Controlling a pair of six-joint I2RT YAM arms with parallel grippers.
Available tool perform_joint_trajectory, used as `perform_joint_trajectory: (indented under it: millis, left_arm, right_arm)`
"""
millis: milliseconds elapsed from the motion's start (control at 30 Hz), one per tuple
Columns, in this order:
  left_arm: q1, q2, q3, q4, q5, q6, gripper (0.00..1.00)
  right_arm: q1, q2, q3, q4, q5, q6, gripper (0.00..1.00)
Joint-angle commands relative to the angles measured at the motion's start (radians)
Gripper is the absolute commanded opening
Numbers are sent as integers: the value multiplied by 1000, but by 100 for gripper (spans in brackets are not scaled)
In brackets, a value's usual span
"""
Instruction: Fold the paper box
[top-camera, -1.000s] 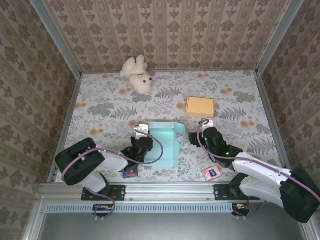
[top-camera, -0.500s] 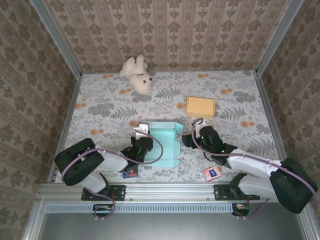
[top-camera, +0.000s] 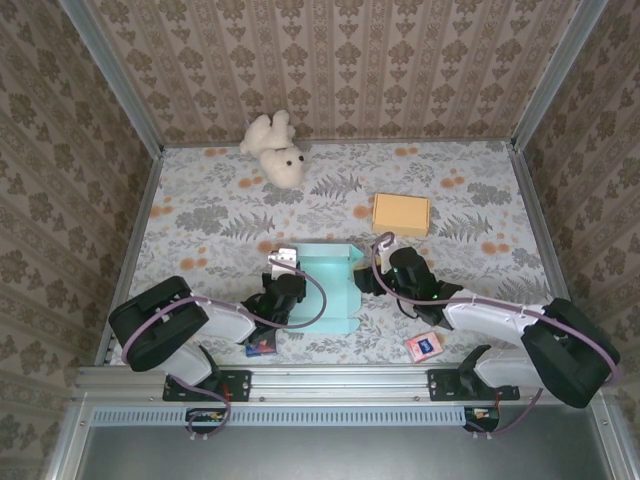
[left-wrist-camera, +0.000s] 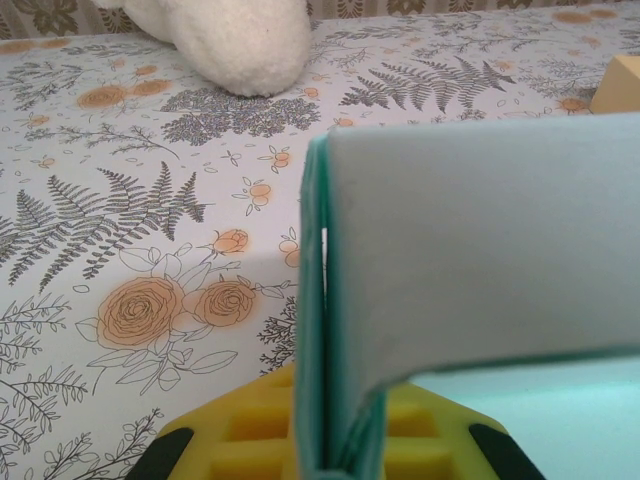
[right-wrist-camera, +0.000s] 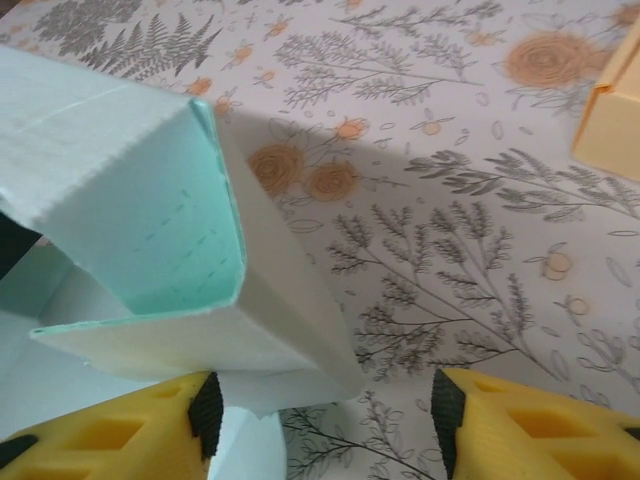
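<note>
Top external view: both arms are working on the teal paper box (top-camera: 338, 300), which is lying half-formed on the floral worktop (top-camera: 470, 200) near the front edge, between the two arm bases.

Left tool (top-camera: 283, 290) is clenching the box's raised left wall, its yellow pads (left-wrist-camera: 230, 440) pinching the panel edge in the left wrist view. Right tool (right-wrist-camera: 325, 410) is hanging released, its jaws standing apart around the lower corner of the upturned right flap without pinching it. The step in hand is, by my reading, the raising of the right side wall while the left side is being anchored. The next move is probably calling for the right jaws to close on that flap and fold it inward along its crease, gently, since thin paper buckles easily.
</note>
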Motion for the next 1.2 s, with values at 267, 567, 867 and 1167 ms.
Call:
perform_joint_trajectory:
  millis: [267,567,867,1167]
  left_arm:
    - [4,-9,13,1,15,2,0]
    - [3,6,13,8,23,-11,0]
    - [-5,35,17,15,32,-10,0]
    - [-22,80,28,27,27,-10,0]
  right_arm:
    - [65,67,52,108,-67,-54,49]
    - [127,116,80,163,-11,-65,40]
    - [141,204,107,223,196,-86,33]
    - [152,300,111,378,245,-133,33]
